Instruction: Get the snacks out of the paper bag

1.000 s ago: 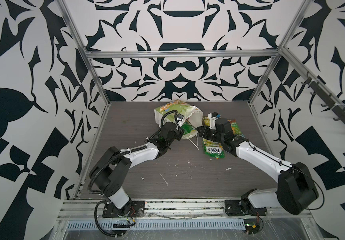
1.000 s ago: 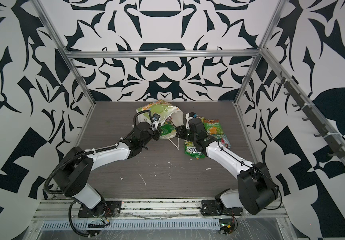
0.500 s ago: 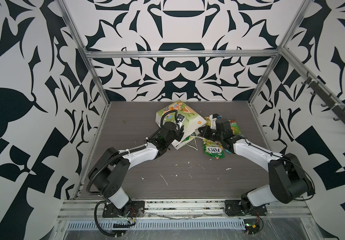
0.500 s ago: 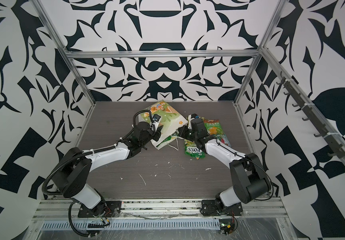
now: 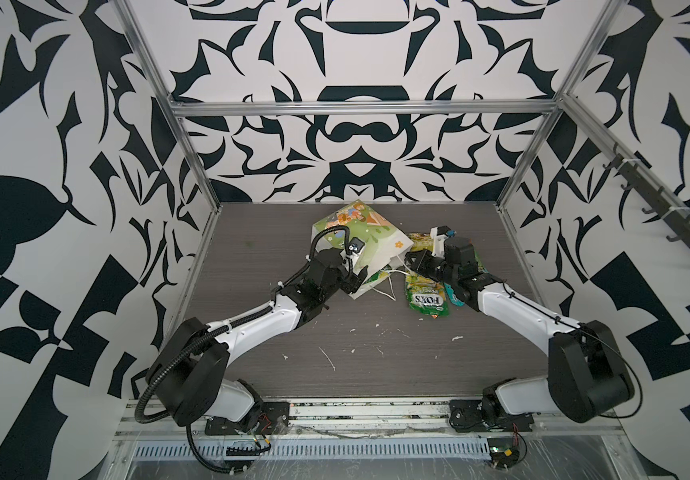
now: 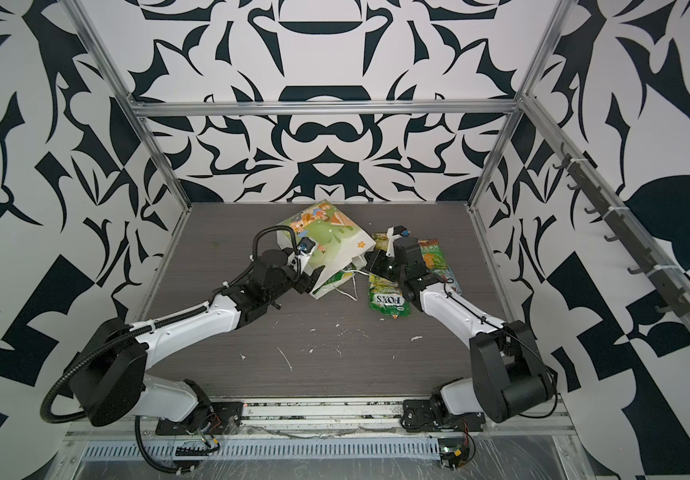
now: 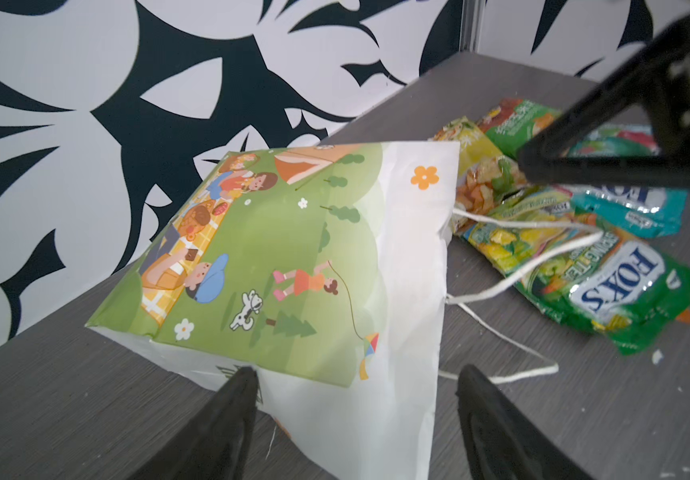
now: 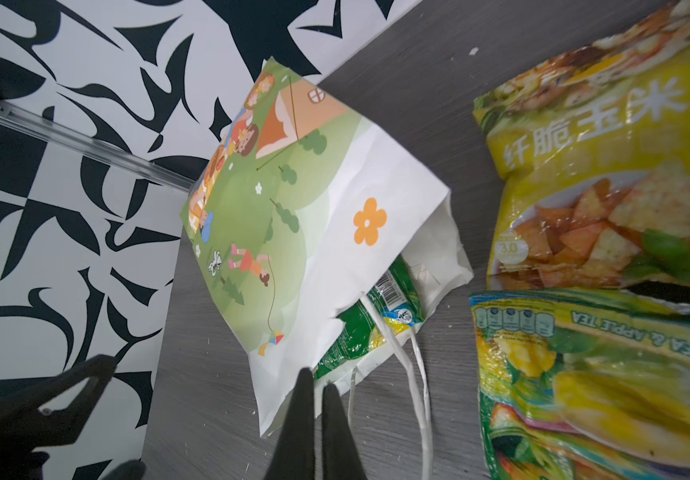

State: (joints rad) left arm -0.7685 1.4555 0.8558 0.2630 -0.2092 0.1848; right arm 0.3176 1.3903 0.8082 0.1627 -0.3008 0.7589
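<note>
Left fingers (image 7: 227,424) stand spread astride the paper bag (image 7: 285,257), on its side on the bench (image 5: 376,365); right fingers (image 8: 297,415), pinched shut and seemingly empty, wait at its mouth. One green packet (image 8: 360,332) sits inside: I'd part them, dodge the cord handles (image 8: 418,386), pinch its edge.

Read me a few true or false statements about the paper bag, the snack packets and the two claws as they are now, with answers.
1. The white paper bag with green flowered faces lies on its side on the grey table. True.
2. The left claw is clamped shut. False: its jaws stand open at the bag's edge.
3. The bag is empty. False: a green glossy packet shows in its mouth.
4. A green glossy "FOX'S" packet lies on the table outside the bag. True.
5. The right claw is shut. True.
</note>
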